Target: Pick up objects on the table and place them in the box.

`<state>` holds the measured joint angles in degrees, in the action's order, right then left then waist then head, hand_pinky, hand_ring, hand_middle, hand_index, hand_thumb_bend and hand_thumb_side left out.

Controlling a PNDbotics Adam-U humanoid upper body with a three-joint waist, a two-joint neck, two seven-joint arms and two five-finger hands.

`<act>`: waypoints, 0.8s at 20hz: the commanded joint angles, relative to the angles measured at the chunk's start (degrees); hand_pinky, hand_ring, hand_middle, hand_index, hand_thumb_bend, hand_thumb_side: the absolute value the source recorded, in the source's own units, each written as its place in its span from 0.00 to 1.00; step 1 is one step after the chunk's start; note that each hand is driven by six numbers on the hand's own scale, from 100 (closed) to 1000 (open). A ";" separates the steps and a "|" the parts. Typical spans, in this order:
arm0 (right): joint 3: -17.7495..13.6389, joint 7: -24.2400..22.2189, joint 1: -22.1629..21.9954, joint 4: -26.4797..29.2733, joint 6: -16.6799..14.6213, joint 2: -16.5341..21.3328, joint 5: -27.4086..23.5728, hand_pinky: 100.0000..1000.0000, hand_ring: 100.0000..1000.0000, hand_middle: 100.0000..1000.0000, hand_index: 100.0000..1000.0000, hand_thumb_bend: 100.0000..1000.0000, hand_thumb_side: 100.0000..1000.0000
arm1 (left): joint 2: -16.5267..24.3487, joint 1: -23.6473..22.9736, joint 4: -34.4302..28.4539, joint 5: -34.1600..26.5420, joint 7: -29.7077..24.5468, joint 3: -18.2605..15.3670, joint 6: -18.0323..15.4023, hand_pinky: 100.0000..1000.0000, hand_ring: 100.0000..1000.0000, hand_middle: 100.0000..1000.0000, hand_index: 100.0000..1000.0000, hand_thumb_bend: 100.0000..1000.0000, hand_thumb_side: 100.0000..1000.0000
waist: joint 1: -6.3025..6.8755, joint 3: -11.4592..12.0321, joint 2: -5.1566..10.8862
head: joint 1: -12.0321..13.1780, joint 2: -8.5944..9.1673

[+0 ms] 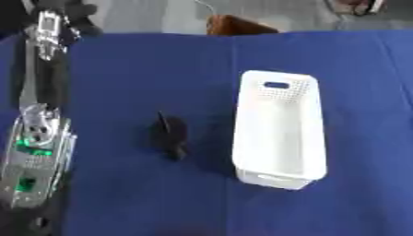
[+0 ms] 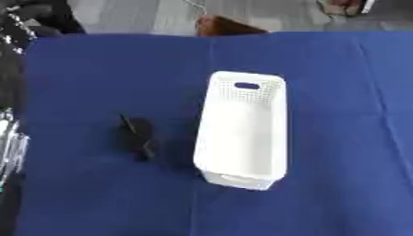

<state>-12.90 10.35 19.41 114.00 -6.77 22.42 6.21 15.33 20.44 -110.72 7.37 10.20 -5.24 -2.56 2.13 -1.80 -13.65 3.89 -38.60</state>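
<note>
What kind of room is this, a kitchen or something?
Probably a robot test bench, not a kitchen: a table under a plain blue cloth, just one white box, one small dark object, and a robot arm alongside.

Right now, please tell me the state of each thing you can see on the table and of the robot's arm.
White perforated basket: upright on the blue cloth, appears empty.
Small black object: lying on the cloth left of the basket, apart from it, not held.
Blue tablecloth: spread flat.
Left arm: over the table's left edge, touching nothing.

Soft overall blur, even bright light, faint shadow left of white box (image 1: 279,129), no glare
</note>
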 commanded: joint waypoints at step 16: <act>0.71 -1.75 -1.75 0.23 2.44 -0.70 -1.68 0.56 0.66 0.78 0.94 0.00 0.77 | -0.41 -1.03 3.90 -4.21 -0.65 1.35 0.01 0.57 0.67 0.74 0.79 0.00 1.00 | 0.42 -0.40 2.98 | 1.00 -5.50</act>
<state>-12.20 8.66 17.42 113.86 -4.58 21.39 4.80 14.82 19.07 -106.48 3.54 9.58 -4.06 -2.49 2.61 -2.09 -11.69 4.23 -44.12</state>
